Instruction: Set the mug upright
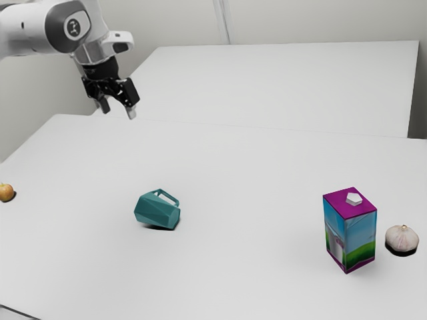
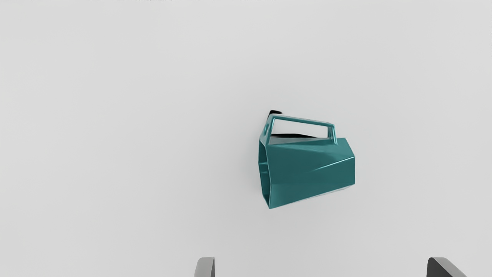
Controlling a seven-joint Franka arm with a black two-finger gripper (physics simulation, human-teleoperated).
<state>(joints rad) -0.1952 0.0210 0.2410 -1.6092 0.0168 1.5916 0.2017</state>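
Mug (image 1: pixel 157 212) sideways, carton (image 1: pixel 361 235) beside garlic (image 1: pixel 401 239), apple (image 1: pixel 6 193) apart

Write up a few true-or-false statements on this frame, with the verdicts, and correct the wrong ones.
1. The teal mug lies on its side on the table. True.
2. The end effector is shut on the mug. False: it is open, raised away from the mug.
3. The garlic bulb sits beside the carton. True.
4. The carton has tipped over. False: it stands upright.
5. In the exterior view, the small round fruit lies between the mug and the carton. False: it lies at that view's left edge.
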